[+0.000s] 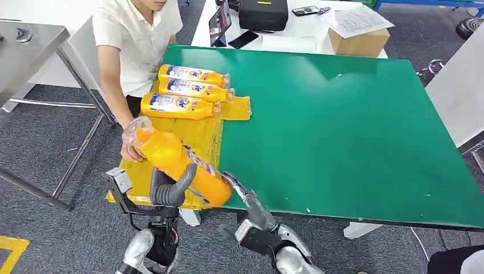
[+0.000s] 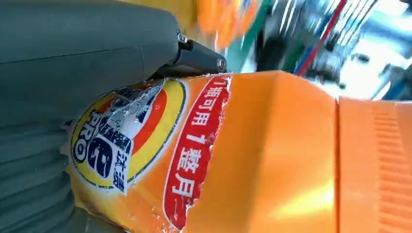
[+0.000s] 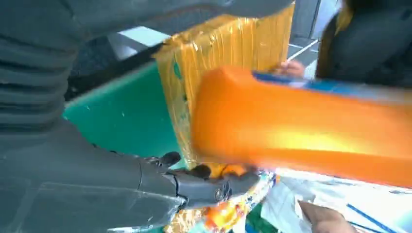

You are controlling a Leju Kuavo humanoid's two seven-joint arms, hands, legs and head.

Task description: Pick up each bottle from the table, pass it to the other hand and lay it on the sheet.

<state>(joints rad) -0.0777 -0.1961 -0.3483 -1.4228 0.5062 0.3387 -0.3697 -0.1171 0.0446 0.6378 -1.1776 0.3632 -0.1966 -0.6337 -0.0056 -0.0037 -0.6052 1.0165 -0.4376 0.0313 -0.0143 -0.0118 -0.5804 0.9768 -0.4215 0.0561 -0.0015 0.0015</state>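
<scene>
Orange plastic, one bottle [image 1: 181, 165]: held clear above the near end of the yellow sheet [image 1: 197, 134], tilted, clear-wrapped cap end up and away from the robot, base end low toward the sheet's near corner. White, blue and red label along its side; the left wrist view shows the label [image 2: 124, 145] torn at its edge, with red and yellow print.

Left hand [image 1: 170, 191]: grasping this bottle, grey thumb and dark fingers wrapped round its lower body, just short of the sheet's near edge.

Person's hand [image 1: 132, 149]: on the sheet's outer edge. The person in a white shirt [image 1: 137, 34] sits beside the sheet's far end.

Yellow sheet: crinkled, glossy, laid along the edge of the green worktop [image 1: 342, 125].

Three more orange bottles, lying on their sides on the sheet's far end, side by side, caps pointing toward the worktop's middle: farthest bottle [image 1: 193, 73], middle bottle [image 1: 194, 88], nearest bottle [image 1: 178, 106].

Right hand [image 1: 249, 202]: at the sheet's near corner, fingers [image 3: 209, 184] stretched out beneath the held bottle's base; whether they touch it cannot be told. It grasps nothing.

Beyond the worktop, away from the sheet: white table [image 1: 297, 41] carrying a black case [image 1: 262, 14], a phone [image 1: 243, 39] and a cardboard box [image 1: 358, 40] with papers on top.
</scene>
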